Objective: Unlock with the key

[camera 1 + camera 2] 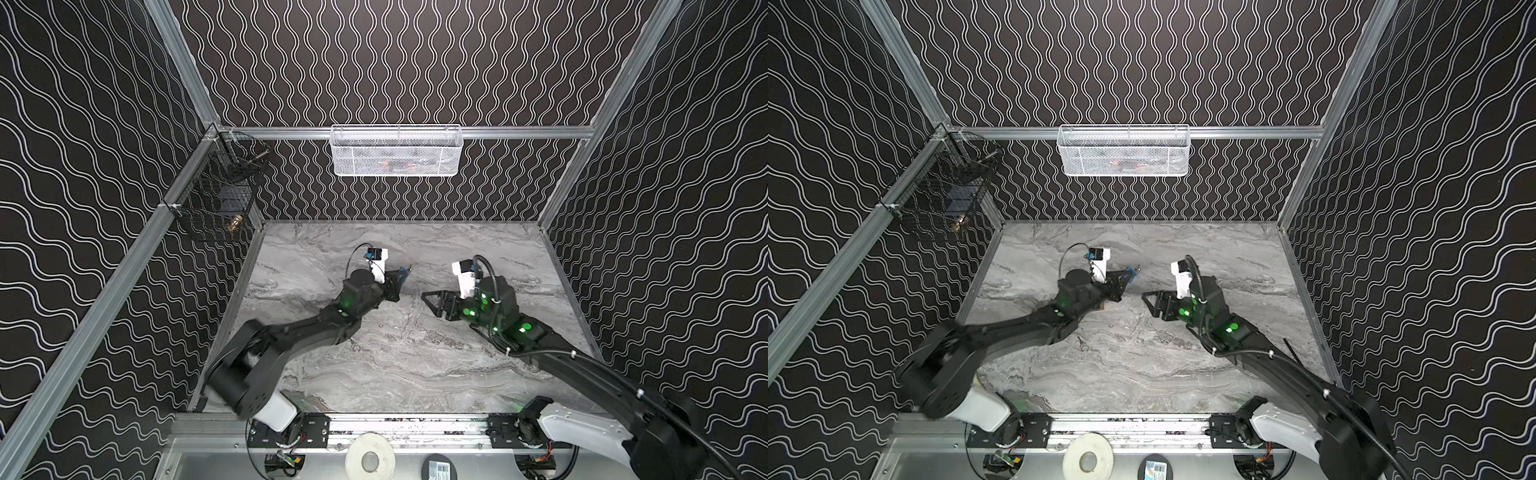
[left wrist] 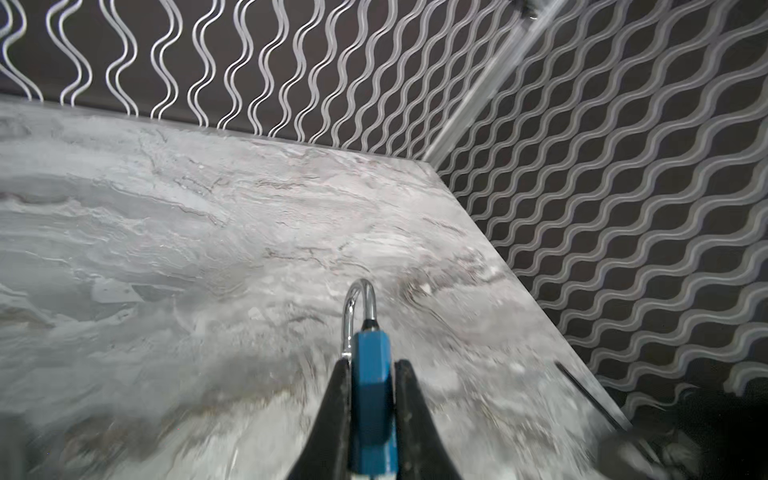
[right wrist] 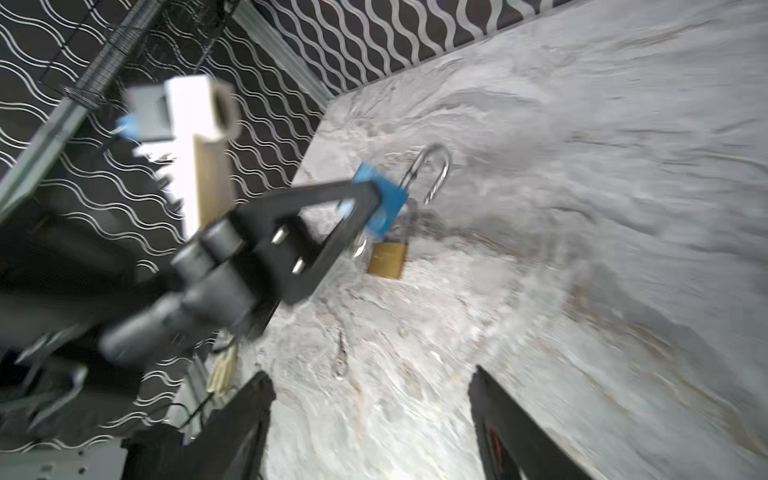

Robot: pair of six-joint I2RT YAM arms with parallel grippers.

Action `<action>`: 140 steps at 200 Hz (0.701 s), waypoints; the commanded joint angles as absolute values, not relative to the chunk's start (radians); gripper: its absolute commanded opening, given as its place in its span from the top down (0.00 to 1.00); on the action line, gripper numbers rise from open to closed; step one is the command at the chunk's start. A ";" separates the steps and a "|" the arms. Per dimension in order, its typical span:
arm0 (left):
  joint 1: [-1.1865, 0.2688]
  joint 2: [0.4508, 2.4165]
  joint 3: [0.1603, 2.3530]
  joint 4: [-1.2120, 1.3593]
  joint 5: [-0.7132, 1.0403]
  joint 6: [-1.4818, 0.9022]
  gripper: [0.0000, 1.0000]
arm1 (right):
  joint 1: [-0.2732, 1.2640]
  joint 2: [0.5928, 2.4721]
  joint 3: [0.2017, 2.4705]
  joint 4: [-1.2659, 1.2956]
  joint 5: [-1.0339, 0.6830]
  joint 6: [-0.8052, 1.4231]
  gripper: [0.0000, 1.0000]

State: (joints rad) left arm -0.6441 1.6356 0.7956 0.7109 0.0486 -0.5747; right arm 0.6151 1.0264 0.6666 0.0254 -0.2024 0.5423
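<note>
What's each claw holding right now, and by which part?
Left claw grips the blue padlock by its body, shackle sticking out. Right claw is open, holding nothing.

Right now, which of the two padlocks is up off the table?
The blue padlock, clamped in the left gripper; the brass padlock lies flat on the table close by.

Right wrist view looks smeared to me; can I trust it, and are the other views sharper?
Right wrist view: motion blur smears the left gripper and blue padlock, though the brass padlock reads. Left wrist view: the blue padlock is sharp, the tabletop smeared near the lens. Both top views: mostly crisp, evenly lit.
</note>
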 commanded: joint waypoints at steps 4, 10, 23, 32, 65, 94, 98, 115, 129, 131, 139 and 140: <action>-0.641 1.815 0.899 0.908 -0.027 -0.684 1.00 | 0.594 0.919 0.604 -0.053 -0.157 0.487 0.17; -0.641 1.862 0.934 0.905 -0.039 -0.699 1.00 | 0.586 0.900 0.597 -0.066 -0.156 0.481 0.16; -0.641 1.962 1.006 0.898 -0.056 -0.743 1.00 | 0.563 0.883 0.596 -0.088 -0.165 0.469 0.15; -0.639 2.032 1.049 0.919 -0.059 -0.777 1.00 | 0.551 0.879 0.598 -0.093 -0.179 0.464 0.14; -0.630 2.232 1.200 0.963 -0.061 -0.862 1.00 | 0.516 0.892 0.603 -0.071 -0.236 0.447 0.10; -0.607 2.345 1.299 0.967 -0.058 -0.888 1.00 | 0.485 0.919 0.603 -0.068 -0.266 0.422 0.07; -0.604 2.356 1.309 0.968 -0.058 -0.894 1.00 | 0.479 0.921 0.603 -0.066 -0.271 0.420 0.07; -0.587 2.397 1.348 0.947 -0.060 -0.900 1.00 | 0.461 0.929 0.595 -0.053 -0.293 0.420 0.06; -0.574 2.421 1.371 0.940 -0.043 -0.895 1.00 | 0.448 0.939 0.591 -0.029 -0.320 0.426 0.05; -0.572 2.423 1.374 0.935 -0.041 -0.893 1.00 | 0.447 0.942 0.591 -0.026 -0.323 0.426 0.05; -0.568 2.433 1.390 0.910 -0.038 -0.890 1.00 | 0.445 0.953 0.591 -0.015 -0.335 0.429 0.05; -0.569 2.435 1.393 0.907 -0.037 -0.889 1.00 | 0.444 0.954 0.591 -0.014 -0.336 0.430 0.04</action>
